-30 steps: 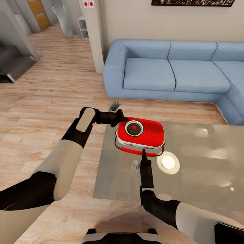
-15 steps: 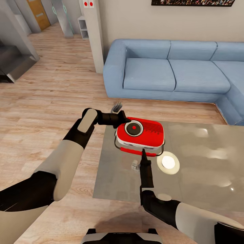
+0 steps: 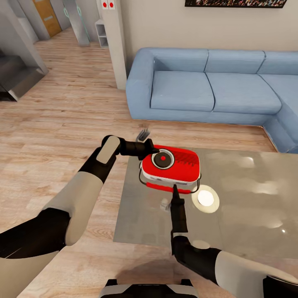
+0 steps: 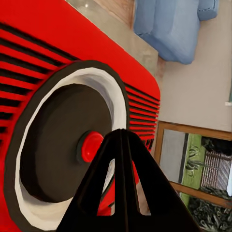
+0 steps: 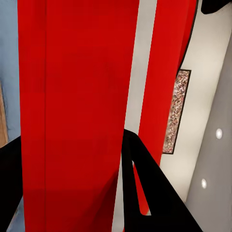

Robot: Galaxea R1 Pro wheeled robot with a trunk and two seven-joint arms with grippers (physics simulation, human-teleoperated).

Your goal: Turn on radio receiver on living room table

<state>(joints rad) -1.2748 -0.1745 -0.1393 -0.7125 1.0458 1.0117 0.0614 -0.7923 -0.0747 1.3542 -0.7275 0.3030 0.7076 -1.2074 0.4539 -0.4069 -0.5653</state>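
A red radio receiver (image 3: 171, 167) is held up by the right gripper above the left end of a low table (image 3: 248, 215) with a glossy grey top. It is an oblong box with rounded corners, a pale band along its side and a thin dark wire handle looped around it. Its upper face carries a round black dial ringed in white, with a small red button at the centre, beside rows of dark slots.

In the left wrist view, the dial and button of the radio receiver (image 4: 58, 96) sit just beyond the left gripper (image 4: 122, 140), whose fingers are pressed together into a single point, gripping nothing.

From the head camera, the left gripper (image 3: 154, 151) touches the radio's far-left corner by the dial. The right gripper (image 3: 174, 189) holds the radio by its near edge.

A round white disc (image 3: 205, 199) rests on the table just beside the radio. Behind stands a blue sofa (image 3: 215, 89) on a light wood floor (image 3: 62, 124).
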